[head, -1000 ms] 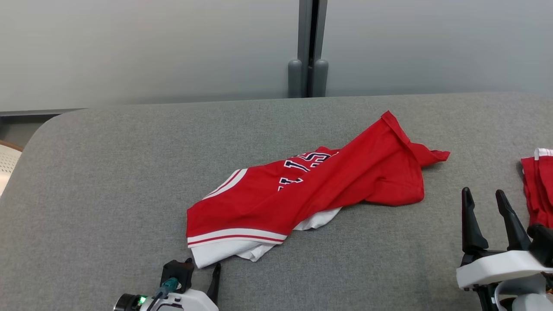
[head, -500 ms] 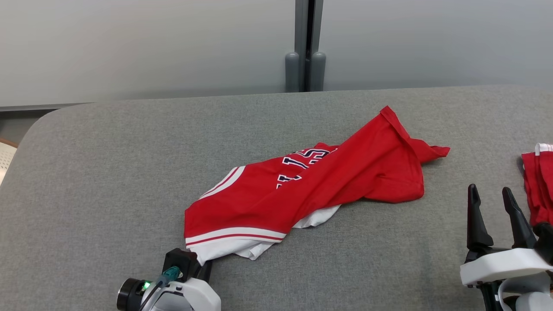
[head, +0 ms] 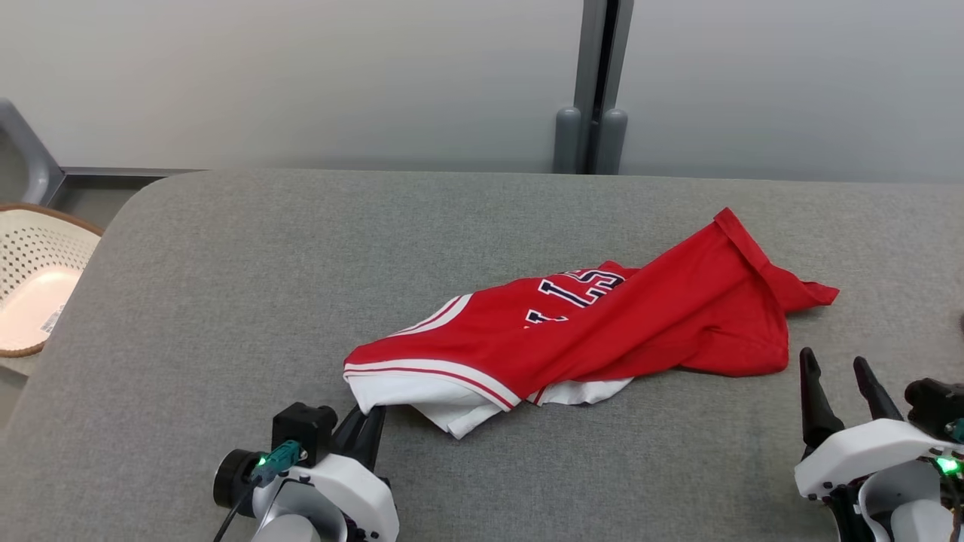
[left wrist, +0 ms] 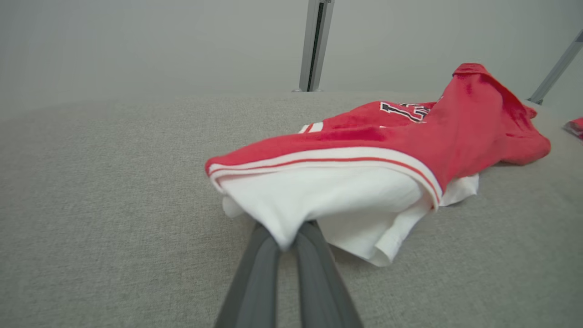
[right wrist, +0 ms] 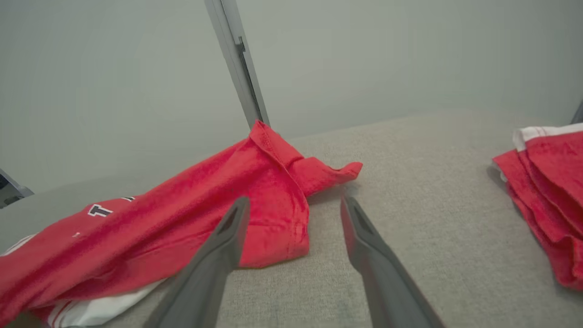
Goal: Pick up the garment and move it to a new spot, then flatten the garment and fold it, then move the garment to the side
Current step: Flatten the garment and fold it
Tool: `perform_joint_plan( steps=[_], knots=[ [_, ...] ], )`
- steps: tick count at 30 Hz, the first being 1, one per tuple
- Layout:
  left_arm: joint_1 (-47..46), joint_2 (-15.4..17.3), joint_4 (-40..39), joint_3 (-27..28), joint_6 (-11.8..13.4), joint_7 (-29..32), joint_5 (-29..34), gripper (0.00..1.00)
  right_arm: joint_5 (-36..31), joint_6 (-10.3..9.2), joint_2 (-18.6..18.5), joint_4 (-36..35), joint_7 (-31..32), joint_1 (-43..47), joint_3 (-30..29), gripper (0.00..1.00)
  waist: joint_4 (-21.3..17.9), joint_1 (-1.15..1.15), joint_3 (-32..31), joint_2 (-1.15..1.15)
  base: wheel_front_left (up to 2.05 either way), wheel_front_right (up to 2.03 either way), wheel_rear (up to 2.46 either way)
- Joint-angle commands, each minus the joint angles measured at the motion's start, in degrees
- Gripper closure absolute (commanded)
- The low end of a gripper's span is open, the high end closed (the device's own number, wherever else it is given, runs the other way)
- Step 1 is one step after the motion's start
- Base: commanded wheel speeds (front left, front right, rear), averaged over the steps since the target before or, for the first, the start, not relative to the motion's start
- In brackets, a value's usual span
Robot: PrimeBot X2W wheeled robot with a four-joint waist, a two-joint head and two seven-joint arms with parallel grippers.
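Observation:
The garment (head: 602, 331) is a red jersey with white trim and dark lettering, lying crumpled in a long diagonal heap on the grey padded table (head: 226, 301). My left gripper (head: 370, 415) is shut on the garment's near-left white hem corner. In the left wrist view the white cloth of the garment (left wrist: 355, 191) is pinched between the closed fingertips of the left gripper (left wrist: 287, 239) and drapes over them. My right gripper (head: 833, 360) stands open just in front of the garment's right end. Seen from the right wrist, the right gripper (right wrist: 294, 205) holds nothing, and the garment (right wrist: 205, 214) lies just ahead and to the left of it.
A pile of folded red and white cloth (right wrist: 546, 182) lies on the table to the right of my right gripper. A pale perforated basket (head: 30, 278) sits off the table's left edge. A grey post (head: 599, 83) stands against the wall behind the table.
The left gripper moved up to the white hem corner and shut on it, raising that corner slightly. The head camera shifted, so the whole scene sits further right. The right gripper stayed open.

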Motion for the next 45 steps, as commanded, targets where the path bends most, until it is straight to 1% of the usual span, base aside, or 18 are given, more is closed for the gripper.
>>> perform_joint_plan(
  steps=[1, 5, 9, 10, 14, 21, 23, 25, 26, 27, 30, 34, 38, 41, 43, 45],
  knots=[
    [0.5, 0.3, -1.6, 0.1, 0.2, 0.4, -0.6, 1.0, 1.4, -0.01, -0.6, 2.3, 1.4, -1.8, -0.7, 0.0, 0.8, 0.0, 0.4, 0.0, 0.0, 0.0, 0.0],
    [0.9, 0.4, -5.1, -0.2, 0.8, 1.9, -0.8, 1.0, 3.8, 0.0, -1.4, 8.0, 3.8, -5.6, -1.7, 0.0, 1.8, 0.0, 1.7, 0.0, 0.0, 0.0, 0.0],
    [1.1, 0.4, -7.9, -0.8, 1.3, 3.2, -0.6, 1.0, 3.9, 0.0, -3.6, 12.6, 4.8, -8.7, -0.1, 0.0, 2.6, 0.0, 3.0, 0.0, 0.0, 0.0, 0.0],
    [1.1, 0.4, -7.9, -0.8, 1.3, 3.2, -0.6, 1.0, 3.9, 0.0, -3.6, 12.6, 4.8, -8.7, -0.1, 0.0, 2.6, 0.0, 3.0, 0.0, 0.0, 0.0, 0.0],
    [1.3, 0.6, -9.7, -1.3, 1.5, 4.0, -0.7, 1.0, 4.5, 0.0, -5.1, 16.8, 4.5, -11.0, 0.3, 0.0, 3.3, 0.0, 3.8, 0.0, 0.0, 0.0, 0.0],
    [1.4, 1.1, -11.5, -1.5, 1.9, 4.8, -1.1, 1.0, 5.2, -0.01, -5.9, 21.9, 2.3, -14.1, 1.8, 0.0, 4.1, 0.0, 5.0, 0.0, 0.0, 0.0, 0.0],
    [1.3, 1.2, -11.9, -1.6, 2.0, 4.9, -1.1, 1.0, 5.4, -0.01, -6.1, 23.0, 1.7, -14.6, 2.3, 0.08, 4.2, 0.0, 5.3, 0.0, 0.0, 0.0, 0.0],
    [1.1, 1.2, -12.1, -1.6, 2.1, 4.9, -1.1, 1.0, 6.0, -0.01, -6.1, 23.8, 1.6, -15.3, 3.3, 0.53, 4.3, 0.0, 5.5, 0.0, 0.0, 0.0, 0.0],
    [1.0, 1.2, -12.2, -1.7, 2.2, 4.9, -1.2, 1.0, 6.3, 0.0, -6.1, 24.2, 1.8, -15.6, 3.7, 0.78, 4.3, 0.0, 5.6, 0.0, 0.0, 0.0, 0.0],
    [1.0, 1.3, -12.3, -1.7, 2.3, 4.9, -1.3, 1.0, 6.8, -0.01, -6.1, 24.5, 2.0, -15.8, 4.3, 1.0, 4.3, 0.0, 5.8, 0.0, 0.0, 0.0, 0.0],
    [0.8, 1.4, -12.4, -1.6, 2.4, 5.0, -1.4, 1.0, 8.0, -0.01, -6.7, 25.1, 1.5, -16.3, 5.9, 1.0, 4.1, 0.0, 5.9, 0.0, 0.0, 0.0, 0.0],
    [0.5, 1.6, -12.3, -1.3, 2.6, 5.0, -1.6, 1.0, 9.1, 0.0, -7.4, 24.6, -0.6, -16.3, 7.8, 1.0, 3.6, 0.0, 5.1, 0.0, 0.0, 0.0, 0.0],
    [0.9, 1.5, -13.2, -0.5, 2.2, 5.3, -3.2, 1.0, 9.9, -0.01, -8.9, 21.9, -2.6, -14.9, 11.1, 1.0, 2.9, 0.0, 3.3, 0.0, 0.0, 0.0, 0.0],
    [1.1, 1.2, -15.2, 1.3, 1.3, 6.6, -6.5, 1.0, 11.8, 0.0, -10.5, 17.6, -3.3, -14.1, 13.7, 1.0, 2.0, 0.0, 1.5, 0.0, 0.0, 0.0, 0.0],
    [0.6, 1.1, -17.5, 2.7, 0.7, 8.4, -9.4, 1.0, 14.0, 0.0, -12.0, 13.2, -2.7, -13.6, 16.2, 1.0, 1.4, 0.0, 0.0, 0.0, 0.0, 0.0, 0.0],
    [-0.5, 0.3, -20.8, 4.6, 0.1, 10.7, -13.3, 1.0, 19.1, 0.0, -13.0, 7.1, -0.8, -12.7, 19.1, 1.0, 0.8, 0.0, -1.5, 0.0, 0.0, 0.0, 0.0]
  ],
)
